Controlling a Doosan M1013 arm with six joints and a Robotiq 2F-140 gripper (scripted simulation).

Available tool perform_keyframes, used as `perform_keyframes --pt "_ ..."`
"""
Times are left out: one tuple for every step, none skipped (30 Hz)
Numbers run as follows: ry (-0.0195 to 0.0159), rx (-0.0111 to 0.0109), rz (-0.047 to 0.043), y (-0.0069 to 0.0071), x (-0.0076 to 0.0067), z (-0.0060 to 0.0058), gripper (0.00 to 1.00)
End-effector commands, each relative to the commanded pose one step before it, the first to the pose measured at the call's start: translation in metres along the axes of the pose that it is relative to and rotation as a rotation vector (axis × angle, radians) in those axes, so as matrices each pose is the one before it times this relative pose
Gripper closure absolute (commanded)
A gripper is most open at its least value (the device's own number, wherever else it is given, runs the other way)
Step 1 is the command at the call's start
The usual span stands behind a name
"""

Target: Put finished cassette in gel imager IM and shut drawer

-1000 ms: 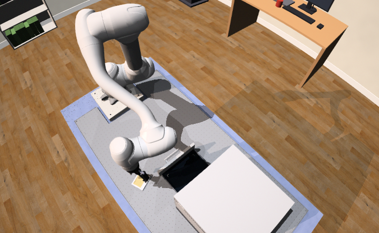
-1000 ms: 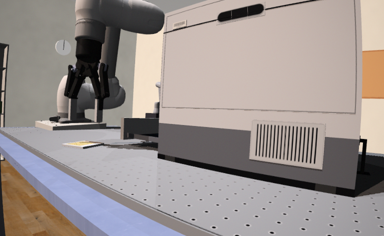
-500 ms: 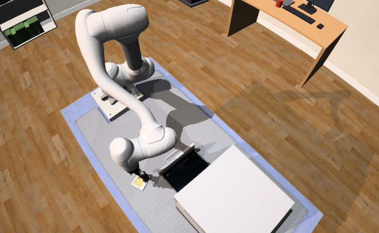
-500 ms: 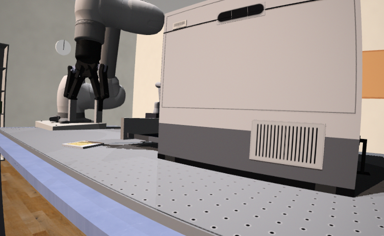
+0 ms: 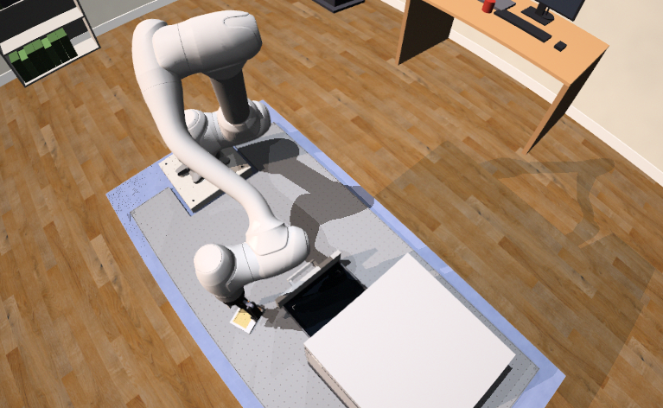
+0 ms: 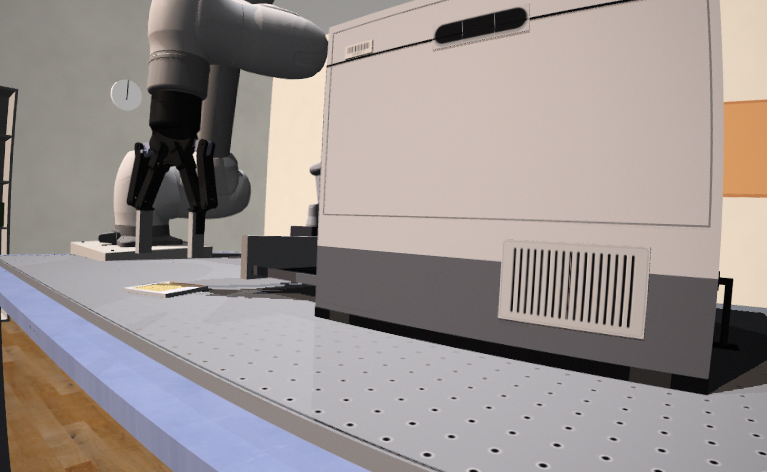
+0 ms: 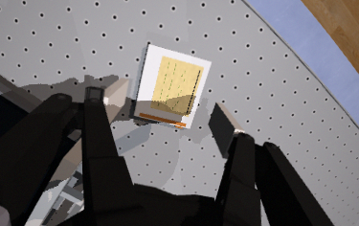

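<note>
From the top view, the cassette FINISHED point(image 5: 243, 320) lies flat on the deck point(image 5: 181, 238) just beside the open drawer point(image 5: 321, 298) of the imager IM point(image 5: 410, 329), with the gripper point(image 5: 251, 309) over the cassette's drawer-side edge. In the exterior view, the gripper point(image 6: 169, 234) hangs above the cassette point(image 6: 165, 288), partly open and holding nothing, fingertips apart from it. In the wrist view, the cassette point(image 7: 172, 86) sits ahead of the gap rather than between the fingers, so a good grasp likely needs the gripper point(image 7: 166, 117) centred over it first, straddling the short span, then lowered squarely before closing.
</note>
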State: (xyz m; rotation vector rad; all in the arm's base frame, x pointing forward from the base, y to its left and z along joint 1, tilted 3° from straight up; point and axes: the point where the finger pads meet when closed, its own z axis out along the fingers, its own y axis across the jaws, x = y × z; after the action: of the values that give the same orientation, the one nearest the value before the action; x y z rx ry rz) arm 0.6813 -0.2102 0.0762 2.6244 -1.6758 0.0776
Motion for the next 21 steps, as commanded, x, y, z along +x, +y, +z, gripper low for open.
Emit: perform_keyframes --pt "-0.00001 0.00023 -0.00002 -0.00002 -0.00002 0.00307 0.32" --pt "0.00000 0.00000 0.00000 0.00000 0.00000 0.00133 0.32" --pt "0.00000 0.00000 0.00000 0.00000 0.00000 0.00133 0.32" --pt "0.00000 0.00000 0.00000 0.00000 0.00000 0.00133 0.32" --pt "0.00000 0.00000 0.00000 0.00000 0.00000 0.00133 0.32" --pt "0.00000 0.00000 0.00000 0.00000 0.00000 0.00133 0.32" --pt "0.00000 0.00000 0.00000 0.00000 0.00000 0.00133 0.32" --pt "0.00000 0.00000 0.00000 0.00000 0.00000 0.00133 0.32" --pt "0.00000 0.00000 0.00000 0.00000 0.00000 0.00133 0.32" --pt "0.00000 0.00000 0.00000 0.00000 0.00000 0.00133 0.32" --pt "0.00000 0.00000 0.00000 0.00000 0.00000 0.00133 0.32" --pt "0.00000 0.00000 0.00000 0.00000 0.00000 0.00133 0.32" --pt "0.00000 0.00000 0.00000 0.00000 0.00000 0.00000 0.32" --pt "0.00000 0.00000 0.00000 0.00000 0.00000 0.00000 0.32" --pt "0.00000 0.00000 0.00000 0.00000 0.00000 0.00133 0.32" --pt "0.00000 0.00000 0.00000 0.00000 0.00000 0.00133 0.32" --pt "0.00000 0.00000 0.00000 0.00000 0.00000 0.00133 0.32" --pt "0.00000 0.00000 0.00000 0.00000 0.00000 0.00133 0.32" --pt "0.00000 0.00000 0.00000 0.00000 0.00000 0.00133 0.32" --pt "0.00000 0.00000 0.00000 0.00000 0.00000 0.00133 0.32" --pt "0.00000 0.00000 0.00000 0.00000 0.00000 0.00133 0.32"
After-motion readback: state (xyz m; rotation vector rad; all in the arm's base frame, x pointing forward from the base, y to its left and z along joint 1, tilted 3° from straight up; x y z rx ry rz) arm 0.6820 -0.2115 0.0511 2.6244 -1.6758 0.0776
